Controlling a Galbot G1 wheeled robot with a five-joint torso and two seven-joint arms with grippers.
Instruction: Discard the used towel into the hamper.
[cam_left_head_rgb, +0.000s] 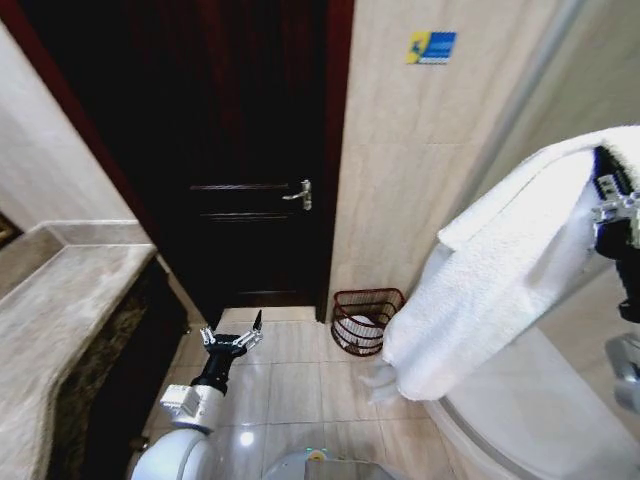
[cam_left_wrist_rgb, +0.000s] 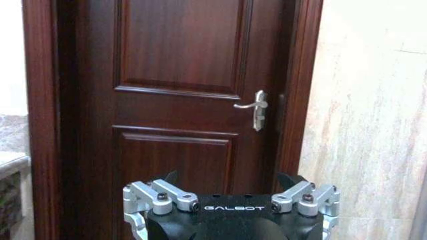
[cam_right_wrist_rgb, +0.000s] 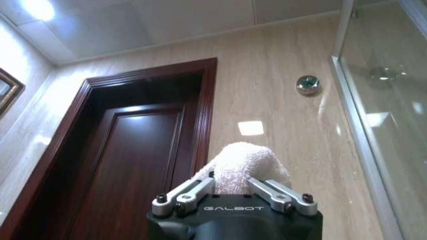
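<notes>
A white towel (cam_left_head_rgb: 480, 290) hangs in long folds from my right gripper (cam_left_head_rgb: 612, 200), held high at the right of the head view. In the right wrist view a bunch of the towel (cam_right_wrist_rgb: 241, 165) sticks up between the fingers of my right gripper (cam_right_wrist_rgb: 231, 186), which is shut on it. The hamper (cam_left_head_rgb: 364, 320), a dark red-brown wire basket, stands on the tiled floor against the wall beside the door, left of the towel's lower end. My left gripper (cam_left_head_rgb: 236, 335) points level at the door, open, left of the hamper.
A dark wooden door (cam_left_head_rgb: 240, 150) with a metal handle (cam_left_head_rgb: 300, 194) is closed straight ahead. A stone counter (cam_left_head_rgb: 60, 310) runs along the left. A curved glass shower wall (cam_left_head_rgb: 530, 420) and its white base fill the right. Tiled floor (cam_left_head_rgb: 290, 380) lies between.
</notes>
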